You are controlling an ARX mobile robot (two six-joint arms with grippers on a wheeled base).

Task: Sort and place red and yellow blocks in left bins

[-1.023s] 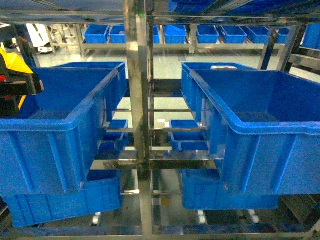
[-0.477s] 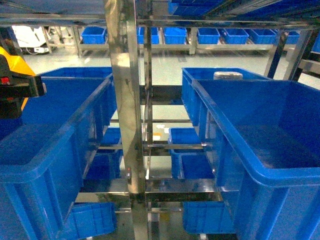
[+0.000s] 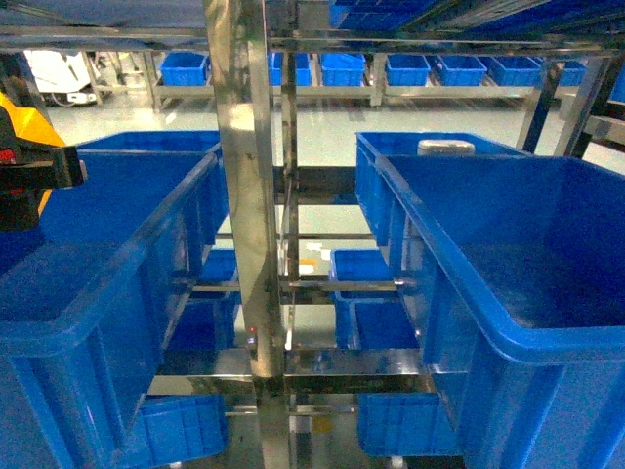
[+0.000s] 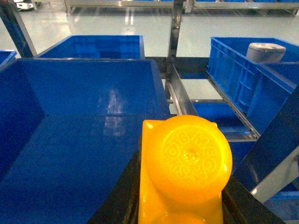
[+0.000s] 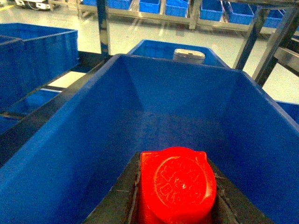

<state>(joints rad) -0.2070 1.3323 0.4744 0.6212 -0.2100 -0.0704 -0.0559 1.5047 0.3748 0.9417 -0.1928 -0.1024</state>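
Warehouse or storage hall: steel racking, rows of blue crates, pale glossy floor.

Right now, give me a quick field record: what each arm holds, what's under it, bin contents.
left gripper: shut on yellow block, its fingers along the block's sides
right gripper: shut on red block
under left: left blue bin, no block visible inside
under right: right blue bin, no block visible inside
between bins: steel rack post
task state: neither block released yet
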